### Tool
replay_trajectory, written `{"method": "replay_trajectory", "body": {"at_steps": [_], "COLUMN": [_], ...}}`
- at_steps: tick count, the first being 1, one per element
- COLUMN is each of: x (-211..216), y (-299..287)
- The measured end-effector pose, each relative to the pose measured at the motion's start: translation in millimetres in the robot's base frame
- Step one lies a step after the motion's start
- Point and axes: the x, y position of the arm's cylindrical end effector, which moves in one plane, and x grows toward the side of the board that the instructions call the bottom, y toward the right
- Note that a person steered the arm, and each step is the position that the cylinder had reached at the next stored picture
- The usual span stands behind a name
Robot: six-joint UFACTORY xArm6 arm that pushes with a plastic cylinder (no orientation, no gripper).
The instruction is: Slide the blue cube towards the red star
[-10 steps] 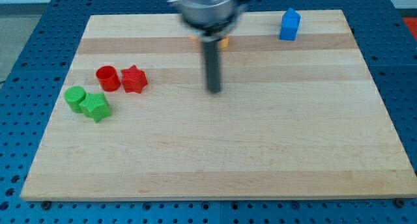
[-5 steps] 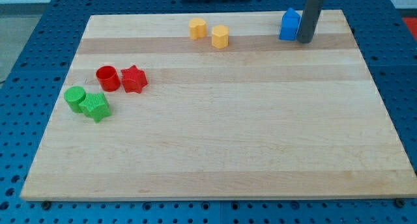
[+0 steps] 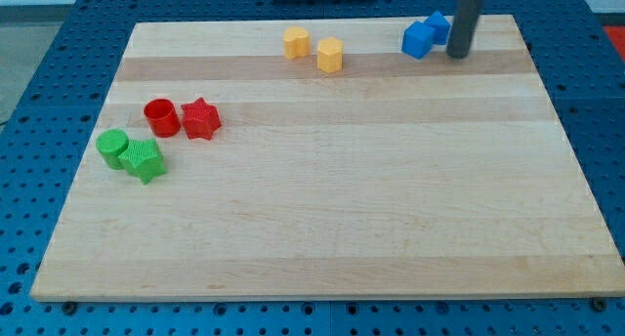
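The blue cube [image 3: 417,41] lies near the board's top right edge. A second blue block [image 3: 439,25] sits just behind it to the right, touching it. My tip [image 3: 457,55] stands just right of both blue blocks, close to the second one. The red star [image 3: 201,119] lies far off at the view's left, with a red cylinder [image 3: 160,116] touching its left side.
Two orange blocks [image 3: 296,42] [image 3: 330,55] lie at the top middle, left of the blue cube. A green cylinder [image 3: 113,147] and a green star [image 3: 145,160] sit below the red pair. The wooden board [image 3: 332,209] rests on a blue pegboard.
My tip swept from the board's middle to the right of the blue blocks. The blue cube has shifted a little to the left, still touching the second blue block.
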Motion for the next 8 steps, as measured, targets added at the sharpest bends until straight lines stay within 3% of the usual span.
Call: {"method": "replay_trajectory", "body": {"at_steps": [2, 5, 7, 8], "x": [-50.5, -50.7, 42.6, 76.1], "y": [15.0, -35.3, -185.6, -181.5]}}
